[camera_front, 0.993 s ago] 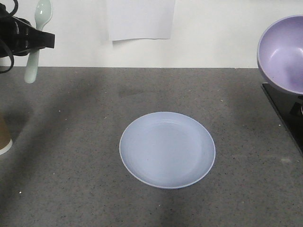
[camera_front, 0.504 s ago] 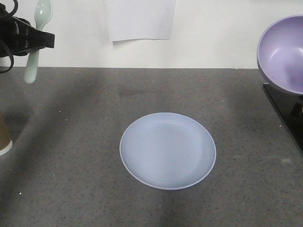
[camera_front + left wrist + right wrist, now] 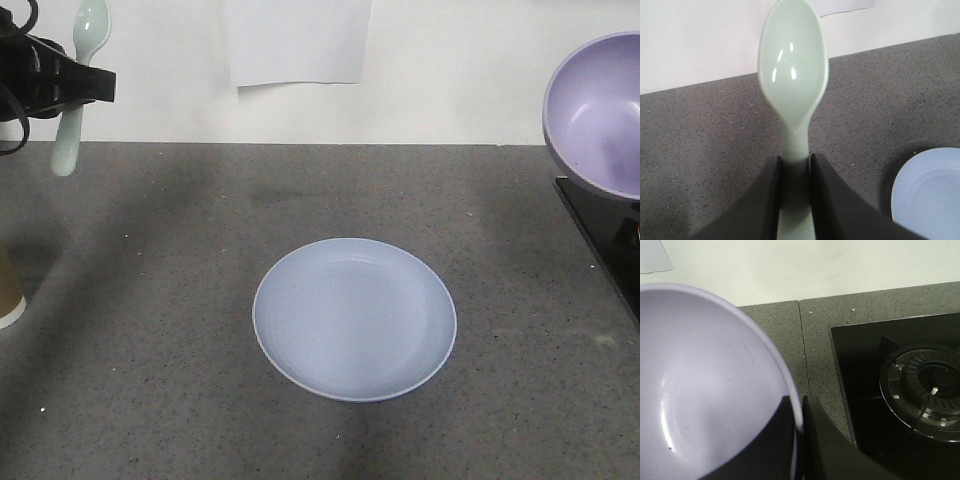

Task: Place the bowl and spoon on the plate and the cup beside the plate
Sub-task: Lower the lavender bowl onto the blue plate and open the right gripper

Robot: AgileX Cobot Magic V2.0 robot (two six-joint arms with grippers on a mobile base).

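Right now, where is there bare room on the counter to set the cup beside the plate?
The widest bare patch of counter lies between the cup and the plate. The band between plate and wall is bare too. Between plate and stove the strip is narrower, and the held bowl hangs above that side.

Counter [image 3: 150,300] around the plate [image 3: 355,320] lies open (cup [image 3: 8,292] at left edge, stove [image 3: 610,240] right).

Plate [image 3: 354,318] central on counter [image 3: 150,400], cup [image 3: 8,290] at left edge, spoon [image 3: 78,80] high left, bowl [image 3: 598,110] high right.
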